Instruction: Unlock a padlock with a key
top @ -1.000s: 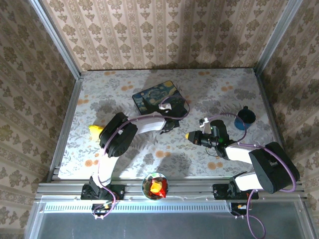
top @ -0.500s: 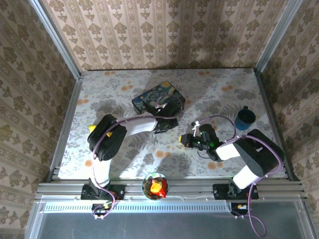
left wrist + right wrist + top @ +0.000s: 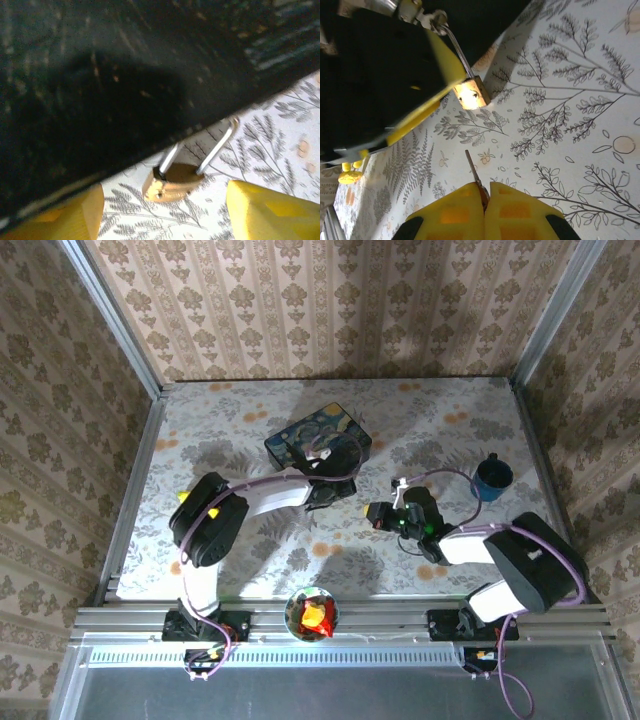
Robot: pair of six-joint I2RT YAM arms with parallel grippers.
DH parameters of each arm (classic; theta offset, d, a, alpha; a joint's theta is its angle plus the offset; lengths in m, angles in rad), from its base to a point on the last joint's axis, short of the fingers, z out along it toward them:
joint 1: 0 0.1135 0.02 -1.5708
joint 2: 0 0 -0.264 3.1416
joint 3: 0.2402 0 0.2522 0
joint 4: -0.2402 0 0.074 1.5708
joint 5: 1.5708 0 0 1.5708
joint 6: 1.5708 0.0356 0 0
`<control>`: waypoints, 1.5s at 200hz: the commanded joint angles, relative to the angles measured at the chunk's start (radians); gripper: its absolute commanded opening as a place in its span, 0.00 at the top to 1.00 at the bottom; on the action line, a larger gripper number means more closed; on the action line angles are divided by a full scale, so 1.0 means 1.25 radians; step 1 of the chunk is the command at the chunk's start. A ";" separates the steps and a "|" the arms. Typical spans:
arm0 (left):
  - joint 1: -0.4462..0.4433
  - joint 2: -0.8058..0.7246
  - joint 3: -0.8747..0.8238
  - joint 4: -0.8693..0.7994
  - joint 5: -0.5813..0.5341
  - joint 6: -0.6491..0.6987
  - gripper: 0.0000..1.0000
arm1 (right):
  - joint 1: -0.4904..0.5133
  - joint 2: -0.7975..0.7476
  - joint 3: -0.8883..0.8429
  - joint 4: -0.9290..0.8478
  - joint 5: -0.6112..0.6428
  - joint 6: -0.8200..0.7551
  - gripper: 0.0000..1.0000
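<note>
Floral tabletop [image 3: 450, 420], blue box [image 3: 310, 433] beside padlock [image 3: 172, 182], key [image 3: 474, 172] nr

Open tablecloth [image 3: 565, 125] separates right hand [image 3: 484, 200] from padlock [image 3: 471, 95]; the left hand [image 3: 167, 214] and box [image 3: 298, 436] crowd its far side.

**Table with leaf-print cloth: contents**

Table [image 3: 240, 540]: flat top under a pale cloth printed with grey leaves and orange blossoms.
- Far centre: dark blue starry-night box [image 3: 300, 436].
- Right side: small dark blue cup [image 3: 492, 478], upright.
- Centre: brass padlock [image 3: 172, 183], body on the cloth, pale shackle reaching under a dark edge.
- Left side: small yellow object [image 3: 184, 497].
</note>
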 commanded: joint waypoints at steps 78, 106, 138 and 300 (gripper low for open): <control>0.020 0.092 0.093 -0.199 -0.190 0.120 0.17 | -0.019 -0.217 -0.026 -0.203 0.063 -0.066 1.00; 0.042 0.047 0.056 -0.193 -0.209 0.158 0.16 | -0.020 -0.230 -0.027 -0.204 0.067 -0.067 1.00; 0.026 0.062 0.094 -0.181 -0.175 0.174 0.16 | -0.023 -0.229 -0.018 -0.204 0.069 -0.069 1.00; 0.009 0.086 0.060 -0.172 -0.099 0.128 0.53 | -0.023 -0.275 -0.020 -0.228 0.081 -0.052 1.00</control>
